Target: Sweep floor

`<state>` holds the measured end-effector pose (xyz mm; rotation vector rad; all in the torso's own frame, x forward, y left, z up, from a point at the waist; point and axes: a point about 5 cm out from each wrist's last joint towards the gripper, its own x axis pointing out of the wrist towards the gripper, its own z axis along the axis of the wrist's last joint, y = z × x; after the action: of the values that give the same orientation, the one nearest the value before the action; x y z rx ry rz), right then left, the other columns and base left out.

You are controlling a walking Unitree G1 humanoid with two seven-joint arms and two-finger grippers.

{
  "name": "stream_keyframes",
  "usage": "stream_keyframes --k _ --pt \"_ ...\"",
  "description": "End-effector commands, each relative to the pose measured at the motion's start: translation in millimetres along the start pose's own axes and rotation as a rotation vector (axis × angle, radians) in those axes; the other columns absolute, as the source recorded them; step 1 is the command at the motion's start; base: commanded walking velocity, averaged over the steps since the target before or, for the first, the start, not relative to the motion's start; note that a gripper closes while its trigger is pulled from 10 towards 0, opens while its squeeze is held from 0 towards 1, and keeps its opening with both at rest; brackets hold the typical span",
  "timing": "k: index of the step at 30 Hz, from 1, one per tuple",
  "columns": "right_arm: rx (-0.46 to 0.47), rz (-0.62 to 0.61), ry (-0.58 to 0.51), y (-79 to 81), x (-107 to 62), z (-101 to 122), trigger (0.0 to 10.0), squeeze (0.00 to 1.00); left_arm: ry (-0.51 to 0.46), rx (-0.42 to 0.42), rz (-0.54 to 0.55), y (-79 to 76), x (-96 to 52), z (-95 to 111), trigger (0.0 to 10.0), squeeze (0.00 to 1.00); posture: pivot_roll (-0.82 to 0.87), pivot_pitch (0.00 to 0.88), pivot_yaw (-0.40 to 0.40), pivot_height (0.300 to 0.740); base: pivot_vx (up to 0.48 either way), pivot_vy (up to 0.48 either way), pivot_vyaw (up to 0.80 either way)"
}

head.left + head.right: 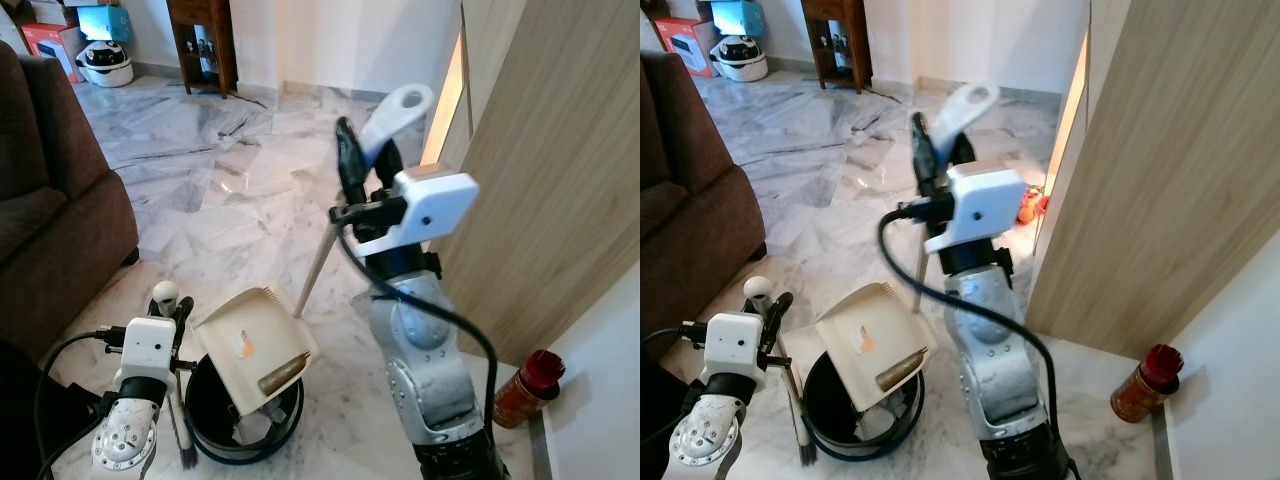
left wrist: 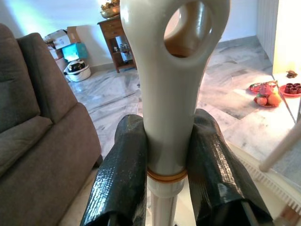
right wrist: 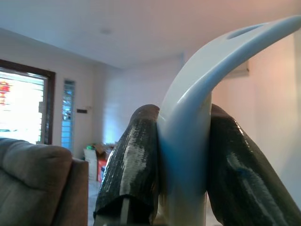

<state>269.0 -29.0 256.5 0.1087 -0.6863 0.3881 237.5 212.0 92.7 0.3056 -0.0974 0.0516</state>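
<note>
The right gripper (image 1: 362,165) was clamped on the dustpan handle (image 1: 395,115), and the pole ran down and away to its left to the dustpan (image 1: 255,345), tilted mouth-down over the black bin (image 1: 215,415). The left gripper (image 1: 178,322), just beside the bin, was shut around the brush handle (image 2: 162,94), brush upright, bristles below it

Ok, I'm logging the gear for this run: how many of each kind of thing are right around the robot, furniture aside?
dustpan, in the right pincer: 1
brush, in the left pincer: 1
black bin: 1
red-capped jar: 1
Total: 4
</note>
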Motion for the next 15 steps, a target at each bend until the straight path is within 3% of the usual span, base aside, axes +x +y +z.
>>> stream_keyframes --k 1,15 --pt "0.047 0.023 -0.117 15.3 -1.4 20.6 10.0 0.00 -0.063 0.024 -0.009 0.8 2.7 10.7 10.0 0.00 0.23 0.039 -0.008 0.740 0.000 0.000 0.00" --pt "-0.030 0.223 -0.268 55.6 -9.3 41.1 10.0 0.00 -0.069 0.031 -0.020 -0.5 2.5 11.2 10.0 0.00 0.23 0.044 -0.007 0.740 0.000 0.000 0.00"
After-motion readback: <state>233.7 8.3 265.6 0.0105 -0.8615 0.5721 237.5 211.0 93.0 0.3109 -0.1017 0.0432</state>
